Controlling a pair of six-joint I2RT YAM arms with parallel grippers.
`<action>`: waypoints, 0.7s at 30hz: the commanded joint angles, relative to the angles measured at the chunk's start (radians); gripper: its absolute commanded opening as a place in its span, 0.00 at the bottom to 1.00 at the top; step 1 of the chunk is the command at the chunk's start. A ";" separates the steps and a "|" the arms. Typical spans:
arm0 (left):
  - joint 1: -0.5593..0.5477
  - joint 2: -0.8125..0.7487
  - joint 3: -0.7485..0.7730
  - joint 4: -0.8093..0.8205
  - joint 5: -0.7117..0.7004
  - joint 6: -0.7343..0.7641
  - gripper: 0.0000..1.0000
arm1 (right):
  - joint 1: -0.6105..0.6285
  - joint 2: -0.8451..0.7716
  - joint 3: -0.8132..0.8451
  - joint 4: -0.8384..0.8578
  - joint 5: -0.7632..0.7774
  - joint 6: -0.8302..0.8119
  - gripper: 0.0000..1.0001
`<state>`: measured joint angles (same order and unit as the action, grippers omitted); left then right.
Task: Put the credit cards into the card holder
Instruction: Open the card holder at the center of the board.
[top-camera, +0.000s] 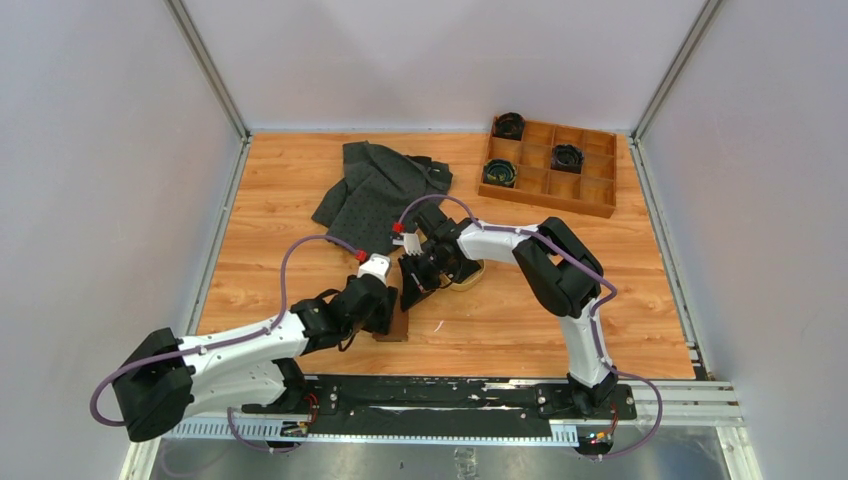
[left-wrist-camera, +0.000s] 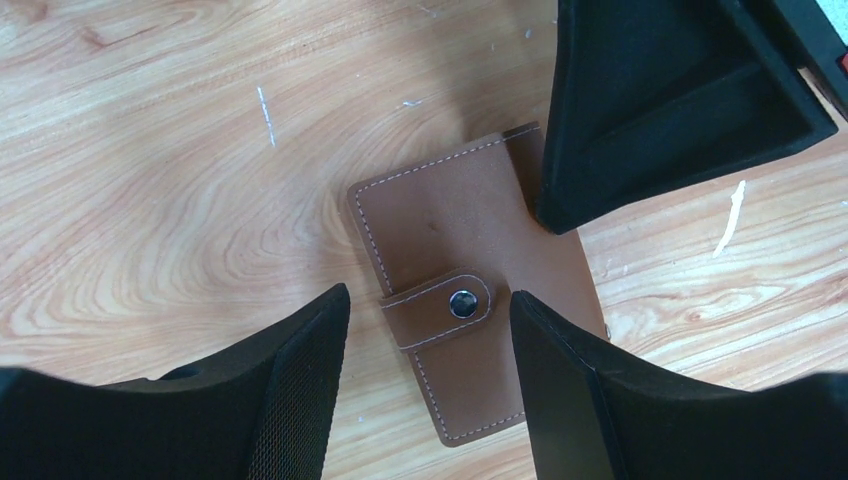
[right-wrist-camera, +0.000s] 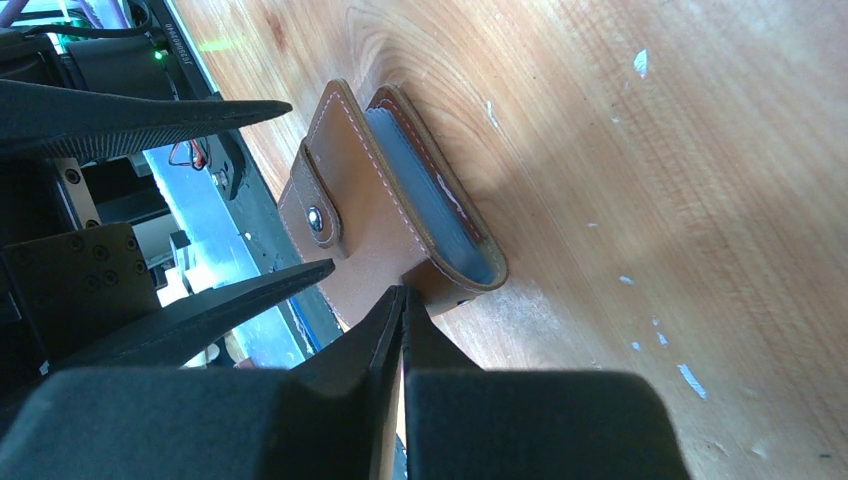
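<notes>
Left pincer (left-wrist-camera: 428, 300) hangs, jaws apart, over the snapped-shut brown leather card holder (left-wrist-camera: 450, 230) lying near-centre on the wooden worktop (left-wrist-camera: 150, 200); right pincer (right-wrist-camera: 403, 295), jaws together, seemingly touches its edge.

Card holder (top-camera: 393, 330) at left end effector (top-camera: 384, 312)

— How did the left arm (top-camera: 240, 350) lie?
— Low, reaching forward and to the right. The left gripper (left-wrist-camera: 430, 298) pointed down, its jaws standing apart.
— And the right arm (top-camera: 560, 270)?
— It was bent at the elbow and reached left. The right gripper (right-wrist-camera: 402, 300) tilted down, its jaws closed tight, close beside the left one.
</notes>
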<state>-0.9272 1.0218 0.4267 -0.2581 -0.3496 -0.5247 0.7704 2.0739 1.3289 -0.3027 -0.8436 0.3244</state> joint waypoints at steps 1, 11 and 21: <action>0.012 0.016 -0.027 0.055 0.013 -0.026 0.64 | 0.011 0.041 0.007 -0.033 0.088 -0.029 0.05; 0.053 0.035 -0.061 0.059 -0.018 -0.039 0.42 | 0.013 0.043 0.009 -0.042 0.103 -0.036 0.05; 0.111 -0.043 -0.088 0.015 0.053 -0.068 0.21 | 0.012 0.053 0.019 -0.070 0.149 -0.050 0.03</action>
<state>-0.8368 0.9958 0.3656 -0.1707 -0.3176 -0.5816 0.7731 2.0773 1.3403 -0.3214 -0.8268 0.3202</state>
